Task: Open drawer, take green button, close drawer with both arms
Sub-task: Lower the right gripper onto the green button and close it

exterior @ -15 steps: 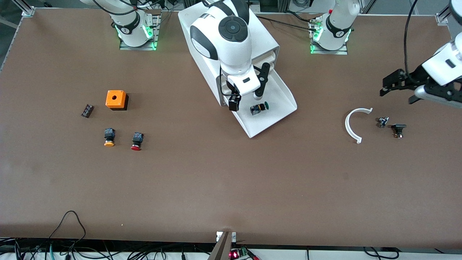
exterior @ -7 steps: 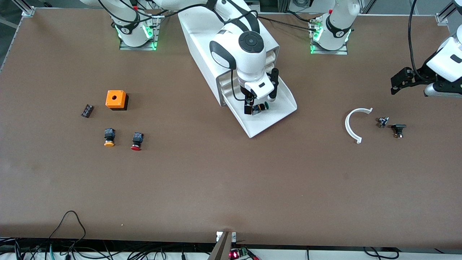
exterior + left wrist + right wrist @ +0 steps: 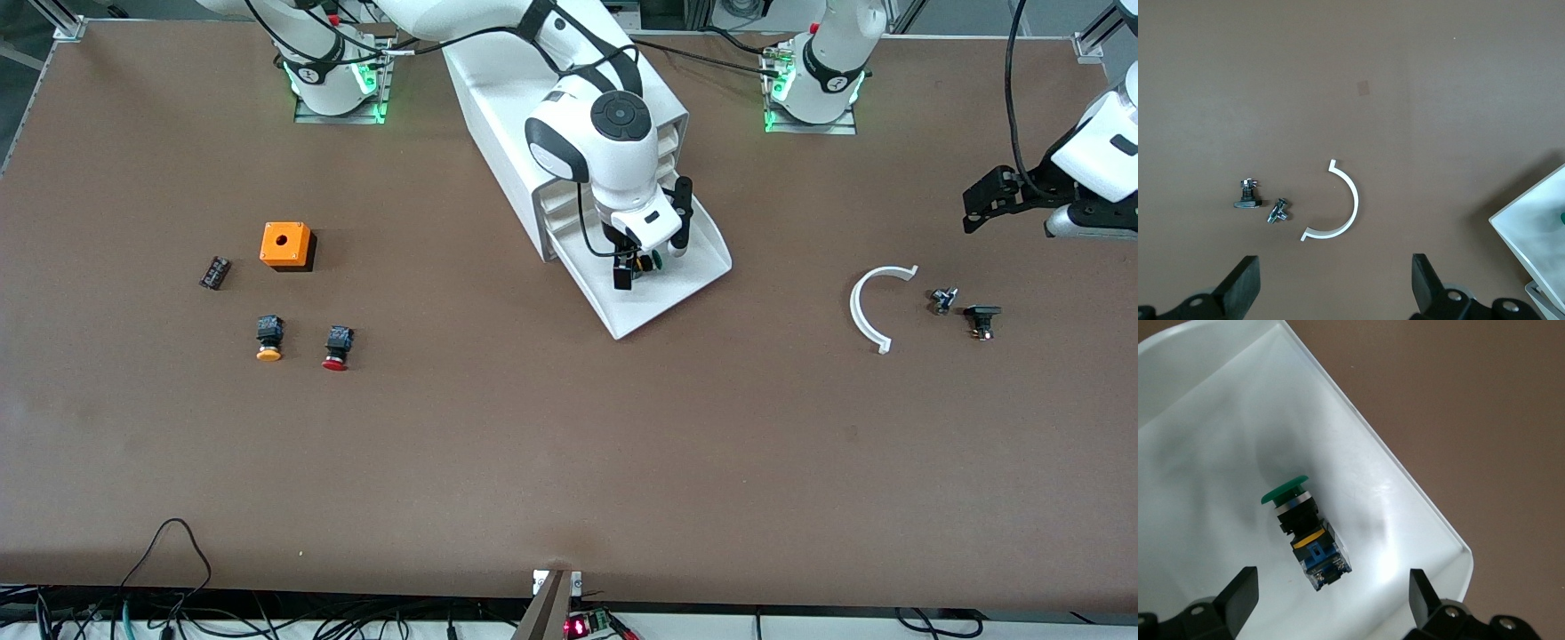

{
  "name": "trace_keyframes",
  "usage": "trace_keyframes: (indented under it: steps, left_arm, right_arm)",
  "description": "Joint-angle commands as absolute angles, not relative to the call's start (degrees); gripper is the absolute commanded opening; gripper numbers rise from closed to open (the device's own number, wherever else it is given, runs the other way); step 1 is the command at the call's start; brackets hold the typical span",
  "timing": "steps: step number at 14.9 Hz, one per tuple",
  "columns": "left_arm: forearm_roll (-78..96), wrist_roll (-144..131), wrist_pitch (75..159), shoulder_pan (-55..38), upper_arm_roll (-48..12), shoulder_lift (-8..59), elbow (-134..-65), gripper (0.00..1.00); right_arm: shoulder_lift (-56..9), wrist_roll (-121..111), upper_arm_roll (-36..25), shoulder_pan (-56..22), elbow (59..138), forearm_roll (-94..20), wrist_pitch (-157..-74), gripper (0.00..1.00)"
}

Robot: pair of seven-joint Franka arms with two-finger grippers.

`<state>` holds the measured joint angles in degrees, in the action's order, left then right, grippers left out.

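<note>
The lowest drawer (image 3: pixel 662 298) of the white cabinet (image 3: pixel 498 80) is pulled out toward the front camera. The green-capped button (image 3: pixel 654 260) lies on its side in the drawer, partly hidden by the right arm. In the right wrist view the button (image 3: pixel 1305 533) lies on the drawer floor (image 3: pixel 1205 420), just ahead of the gap between the fingers. My right gripper (image 3: pixel 652 244) (image 3: pixel 1331 603) is open and low over the button, not touching it. My left gripper (image 3: pixel 996 209) (image 3: pixel 1335 287) is open and empty, in the air over the table at the left arm's end.
An orange box (image 3: pixel 285 244), a small black part (image 3: pixel 214 272), an orange-capped button (image 3: pixel 268 339) and a red-capped button (image 3: pixel 337 348) lie toward the right arm's end. A white curved piece (image 3: pixel 867 307) and two small parts (image 3: pixel 942 300) (image 3: pixel 981 320) lie below the left gripper.
My right gripper has moved from the cabinet's front out over the drawer and down to the green button. My left gripper drew back toward its end of the table, then held still.
</note>
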<state>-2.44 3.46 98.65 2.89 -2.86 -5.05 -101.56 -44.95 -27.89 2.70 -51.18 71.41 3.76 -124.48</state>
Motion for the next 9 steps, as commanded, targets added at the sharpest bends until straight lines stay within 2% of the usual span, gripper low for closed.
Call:
trace_keyframes:
  steps: [1, 9]
  left_arm:
    - [-3.8, 2.7, 97.7, 2.6, -2.7, -5.3, -100.9, 1.0]
    - [-4.0, 2.7, 97.9, 2.7, -2.7, -5.2, -100.9, 1.0]
  right_arm:
    - [-46.8, -28.5, 2.2, -51.7, 69.7, 4.6, -124.4, 1.0]
    - [-48.9, -25.8, 1.7, -53.8, 69.6, 4.7, -124.5, 1.0]
